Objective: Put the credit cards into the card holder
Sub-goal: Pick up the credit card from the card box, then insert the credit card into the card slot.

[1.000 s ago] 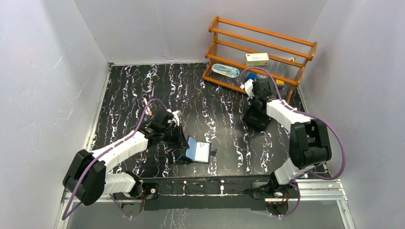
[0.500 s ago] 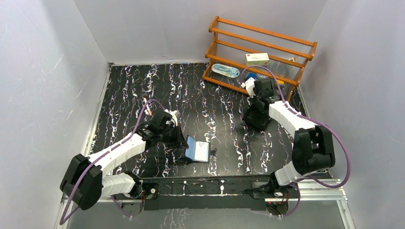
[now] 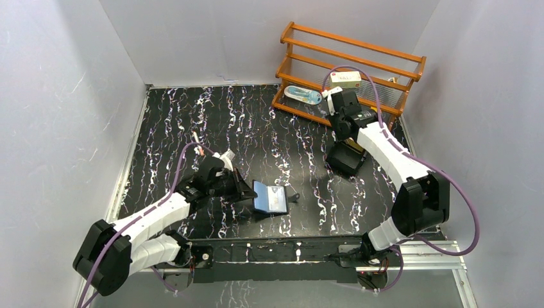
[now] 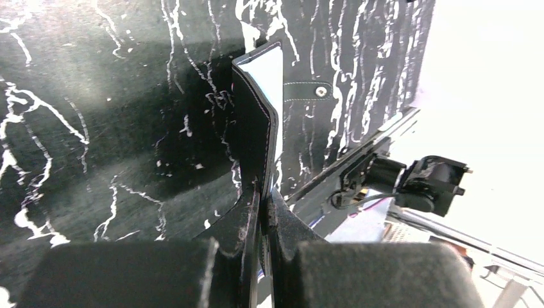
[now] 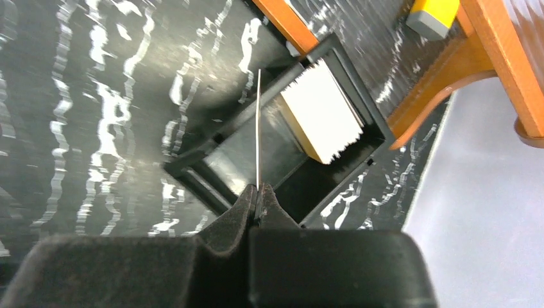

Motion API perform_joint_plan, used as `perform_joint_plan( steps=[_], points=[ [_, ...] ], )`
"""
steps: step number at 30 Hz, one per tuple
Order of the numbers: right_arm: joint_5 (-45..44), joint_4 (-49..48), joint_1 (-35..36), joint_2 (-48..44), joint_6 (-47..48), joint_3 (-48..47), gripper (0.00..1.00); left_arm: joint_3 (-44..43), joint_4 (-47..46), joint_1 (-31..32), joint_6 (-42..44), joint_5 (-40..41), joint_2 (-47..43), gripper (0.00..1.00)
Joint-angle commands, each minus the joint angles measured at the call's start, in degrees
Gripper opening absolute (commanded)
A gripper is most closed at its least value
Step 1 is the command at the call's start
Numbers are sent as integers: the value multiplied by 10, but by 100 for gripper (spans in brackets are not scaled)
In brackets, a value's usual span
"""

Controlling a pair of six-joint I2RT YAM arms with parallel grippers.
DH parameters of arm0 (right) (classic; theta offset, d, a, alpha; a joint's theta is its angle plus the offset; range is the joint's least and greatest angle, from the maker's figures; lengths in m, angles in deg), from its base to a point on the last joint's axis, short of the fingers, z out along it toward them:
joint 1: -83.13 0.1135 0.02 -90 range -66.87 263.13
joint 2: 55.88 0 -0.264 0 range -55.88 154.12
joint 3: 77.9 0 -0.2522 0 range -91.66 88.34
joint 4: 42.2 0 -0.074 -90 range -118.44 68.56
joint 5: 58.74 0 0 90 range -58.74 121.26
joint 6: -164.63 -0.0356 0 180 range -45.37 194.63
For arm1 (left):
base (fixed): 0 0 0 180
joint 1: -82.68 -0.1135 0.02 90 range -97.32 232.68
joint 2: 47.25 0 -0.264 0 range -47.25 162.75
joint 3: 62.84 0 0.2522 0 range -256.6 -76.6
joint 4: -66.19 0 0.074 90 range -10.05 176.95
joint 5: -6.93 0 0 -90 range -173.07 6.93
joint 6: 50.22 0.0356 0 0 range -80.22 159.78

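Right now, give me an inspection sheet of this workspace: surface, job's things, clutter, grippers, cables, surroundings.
Surface: black table with white streaks.
Job's things: wallet open near the front edge; one card held edge-on above the black box; stack of cards inside that box.
Clutter: wooden shelf at the back right, holding a white carton and a blue packet.
Grippers: left gripper shut on the wallet's flap; right gripper shut on the card.
Cables: a purple cable loops along each arm.
Surroundings: plain pale walls on three sides.
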Motion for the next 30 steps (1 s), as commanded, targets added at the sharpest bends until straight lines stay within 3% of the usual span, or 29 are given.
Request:
perform_joint_plan(
  steps=[1, 7, 11, 20, 30],
  points=[
    [64, 63, 20, -39, -143, -60, 0, 30, -125, -1, -74, -16, -12, 0],
    [211, -5, 44, -120, -270, -9, 0, 63, -154, -4, -79, 0, 22, 0],
    [304, -55, 56, -152, -363, 42, 0, 64, -123, -4, -60, 15, 32, 0],
    [477, -309, 100, -171, -634, 250, 0, 54, -28, -3, -13, 60, 22, 3],
    [453, -372, 175, -91, -637, 292, 0, 51, 21, -4, 28, 93, 45, 0]
  ],
)
